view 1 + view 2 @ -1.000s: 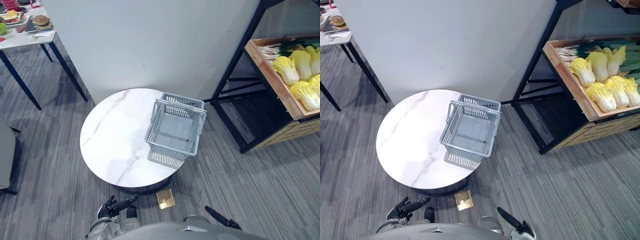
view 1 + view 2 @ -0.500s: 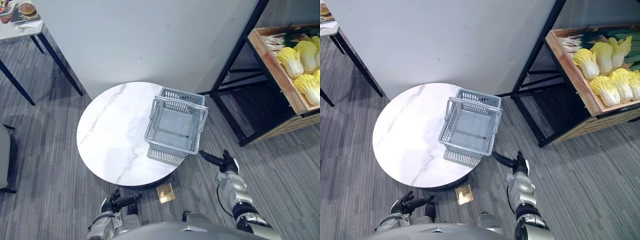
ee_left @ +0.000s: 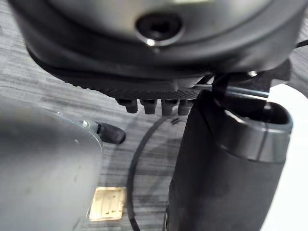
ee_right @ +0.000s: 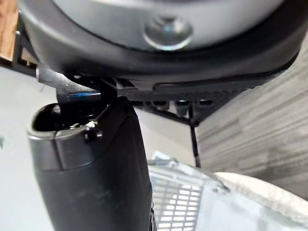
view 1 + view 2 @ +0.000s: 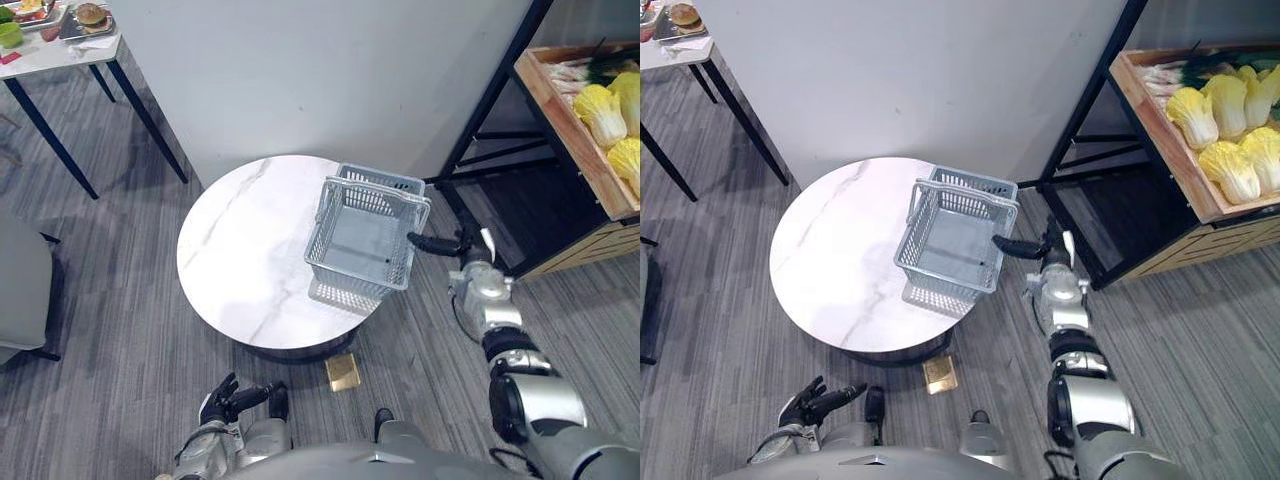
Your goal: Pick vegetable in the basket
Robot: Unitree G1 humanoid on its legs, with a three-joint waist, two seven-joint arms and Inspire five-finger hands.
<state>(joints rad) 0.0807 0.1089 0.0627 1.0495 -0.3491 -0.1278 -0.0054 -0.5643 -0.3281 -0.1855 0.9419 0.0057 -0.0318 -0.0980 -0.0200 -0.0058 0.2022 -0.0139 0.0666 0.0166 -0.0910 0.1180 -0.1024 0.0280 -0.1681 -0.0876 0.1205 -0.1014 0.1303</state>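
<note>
Basket [image 5: 371,183] sits just beside the outstretched right hand [image 5: 455,245], fingers straight; left hand [image 5: 222,402] relaxed.

One basket [image 5: 365,238], roughly five cabbages [image 5: 1230,170]

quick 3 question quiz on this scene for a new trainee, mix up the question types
1. True or false: the grey basket already holds a vegetable.
2. Which arm reaches toward the basket's rim? A) the robot's left B) the robot's right C) both
3. Fill in the gap: the napa cabbages lie in a wooden ____ on the black shelf.

Key
1. False: the basket is empty.
2. B: the right hand points at the rim with straight fingers.
3. crate
</note>
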